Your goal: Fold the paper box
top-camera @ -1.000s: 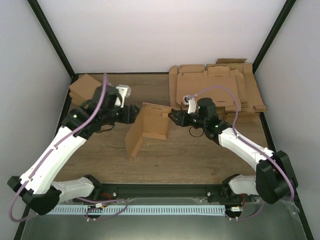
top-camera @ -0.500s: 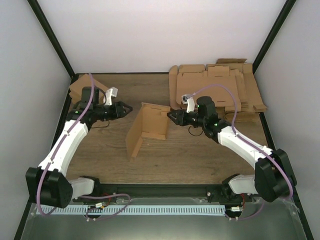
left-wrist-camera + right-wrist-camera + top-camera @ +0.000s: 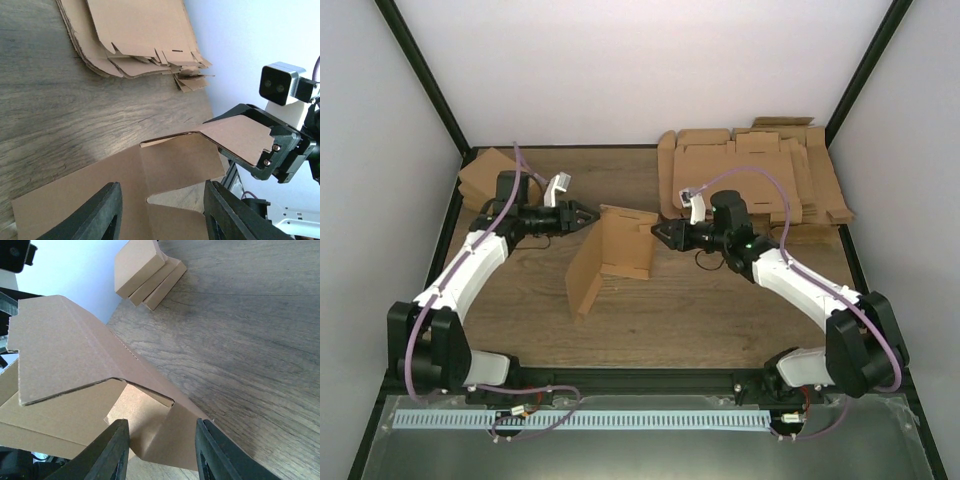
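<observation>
Nearest the arm bases, the brown wood-grain table carried the paper box at its middle. It was a single plain brown cardboard piece with creased panels, only part-erected: the back panel stood upright and the left wall splayed out toward the near edge.

You had set a gripper at each end of it, in my judgement so that one end was steadied while the other was worked. The black two-finger left gripper sat just beside the box's far-left top edge. Its jaws were well apart and held nothing that I could see; cardboard showed between its fingers. The black right gripper met the right end with its jaws partly apart around a folded corner. I could not tell whether it pinched. A tabbed flap lay bent over one finger — probably positioned to crease that flap inward.

Farther back, a pile of small brown boxes sat at the far left and a thick stack of flat tabbed cardboard sheets at the far right, both apart from the work.

No brand, label or writing was legible — all the cardboard was unprinted.
</observation>
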`<state>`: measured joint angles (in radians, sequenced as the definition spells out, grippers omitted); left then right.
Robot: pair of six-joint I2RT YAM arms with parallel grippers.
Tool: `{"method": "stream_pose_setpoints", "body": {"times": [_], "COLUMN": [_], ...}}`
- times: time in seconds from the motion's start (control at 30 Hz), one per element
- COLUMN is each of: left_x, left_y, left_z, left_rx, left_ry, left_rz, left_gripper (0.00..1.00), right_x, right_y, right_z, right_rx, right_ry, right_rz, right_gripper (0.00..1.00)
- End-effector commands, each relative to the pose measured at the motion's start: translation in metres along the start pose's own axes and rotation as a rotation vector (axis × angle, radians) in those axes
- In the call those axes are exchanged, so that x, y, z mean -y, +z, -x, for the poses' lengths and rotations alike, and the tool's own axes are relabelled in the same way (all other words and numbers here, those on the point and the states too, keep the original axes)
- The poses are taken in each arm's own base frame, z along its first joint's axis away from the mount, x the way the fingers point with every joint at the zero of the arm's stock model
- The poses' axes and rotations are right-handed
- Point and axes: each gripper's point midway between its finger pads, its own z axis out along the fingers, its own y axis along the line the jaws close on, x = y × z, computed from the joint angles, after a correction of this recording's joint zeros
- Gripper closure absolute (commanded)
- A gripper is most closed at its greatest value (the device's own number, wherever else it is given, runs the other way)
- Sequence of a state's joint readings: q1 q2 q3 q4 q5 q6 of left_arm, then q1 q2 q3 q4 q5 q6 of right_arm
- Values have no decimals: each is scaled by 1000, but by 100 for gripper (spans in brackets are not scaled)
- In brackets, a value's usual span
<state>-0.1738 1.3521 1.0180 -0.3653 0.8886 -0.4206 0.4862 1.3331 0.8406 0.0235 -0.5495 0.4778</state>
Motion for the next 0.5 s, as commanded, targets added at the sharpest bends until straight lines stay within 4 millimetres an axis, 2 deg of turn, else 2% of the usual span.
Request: {"method": "stream_pose_setpoints", "body": {"times": [0.0, 0.47], "left_x": [0, -19], "left_y": [9, 22], "left_z": [-1, -9], "left_rx": [-16, -52], "left_ry": [14, -25], "left_rz": [-40, -26], "left_gripper": [53, 68], "right_x": [-8, -9], "right_y": [1, 6], "right_z": [8, 5], "right_rx": [-8, -35], "right_ry": [-25, -34], "right_rz": [27, 52], "right_gripper": [61, 61]}}
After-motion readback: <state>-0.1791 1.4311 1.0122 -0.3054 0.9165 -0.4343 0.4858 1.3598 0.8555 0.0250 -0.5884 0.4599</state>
